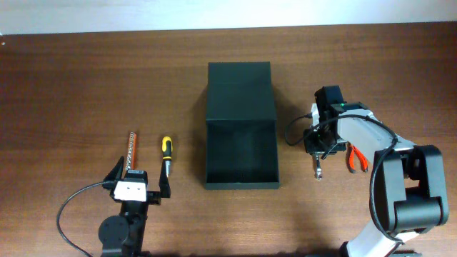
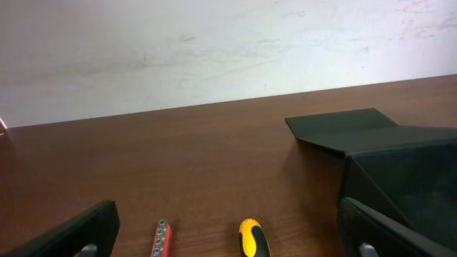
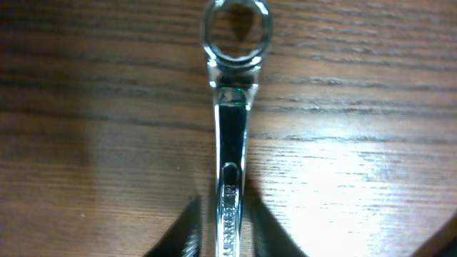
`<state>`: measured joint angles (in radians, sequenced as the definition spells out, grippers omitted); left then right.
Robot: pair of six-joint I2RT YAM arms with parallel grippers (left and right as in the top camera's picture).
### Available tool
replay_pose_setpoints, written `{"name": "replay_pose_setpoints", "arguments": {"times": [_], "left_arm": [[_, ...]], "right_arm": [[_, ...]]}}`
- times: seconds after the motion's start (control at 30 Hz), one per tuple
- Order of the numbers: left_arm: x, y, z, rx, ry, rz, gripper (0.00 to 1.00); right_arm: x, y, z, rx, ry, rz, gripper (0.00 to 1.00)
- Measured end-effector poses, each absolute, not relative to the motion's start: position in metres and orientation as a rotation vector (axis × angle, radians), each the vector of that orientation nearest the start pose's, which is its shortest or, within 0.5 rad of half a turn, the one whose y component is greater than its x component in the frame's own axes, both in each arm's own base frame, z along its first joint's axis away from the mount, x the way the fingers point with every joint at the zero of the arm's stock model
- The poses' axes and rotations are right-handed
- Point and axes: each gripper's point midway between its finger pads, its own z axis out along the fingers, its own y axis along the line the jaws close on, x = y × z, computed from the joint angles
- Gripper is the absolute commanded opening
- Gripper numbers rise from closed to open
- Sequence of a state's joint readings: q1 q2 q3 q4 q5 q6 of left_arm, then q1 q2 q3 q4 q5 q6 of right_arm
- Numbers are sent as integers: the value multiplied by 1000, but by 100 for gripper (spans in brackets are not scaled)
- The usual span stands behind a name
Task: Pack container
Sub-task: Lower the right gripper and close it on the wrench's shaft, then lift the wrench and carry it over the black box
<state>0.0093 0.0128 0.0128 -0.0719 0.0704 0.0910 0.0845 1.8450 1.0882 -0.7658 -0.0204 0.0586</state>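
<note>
The container [image 1: 240, 184], a dark green-black box, stands open at the table's middle with its flap lid [image 1: 240, 89] laid back; it looks empty and also shows in the left wrist view [image 2: 400, 153]. My right gripper [image 1: 319, 148] is to its right, fingers [image 3: 228, 214] closed in on the shaft of a chrome wrench [image 3: 232, 135] that lies on the table [image 1: 318, 170]. My left gripper [image 1: 140, 180] is open and empty near the front edge [image 2: 228, 214]. A yellow-black screwdriver [image 1: 166, 150] [image 2: 251, 239] and a red bit holder [image 1: 131, 150] [image 2: 161, 239] lie just ahead of it.
Red-handled pliers [image 1: 355, 158] lie right of the right gripper, beside the right arm's forearm. A black cable loops on the table left of the left arm [image 1: 71, 207]. A white wall runs behind the table's far edge [image 2: 214, 57].
</note>
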Motion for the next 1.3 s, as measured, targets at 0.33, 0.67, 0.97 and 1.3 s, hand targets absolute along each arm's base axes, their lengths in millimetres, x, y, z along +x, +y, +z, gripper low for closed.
{"name": "replay_pose_setpoints", "arguments": {"times": [0.33, 0.67, 0.97, 1.3], "left_arm": [[246, -10, 159, 120, 1638, 19, 99], [246, -10, 159, 120, 1638, 19, 99], [246, -10, 159, 121, 1638, 19, 99], [246, -10, 159, 120, 1638, 19, 99]], "right_arm": [[298, 30, 2, -38, 3200, 39, 4], [341, 37, 104, -45, 3157, 67, 4], [339, 101, 224, -429, 3007, 261, 4], [308, 208, 234, -1121, 2736, 228, 4]]}}
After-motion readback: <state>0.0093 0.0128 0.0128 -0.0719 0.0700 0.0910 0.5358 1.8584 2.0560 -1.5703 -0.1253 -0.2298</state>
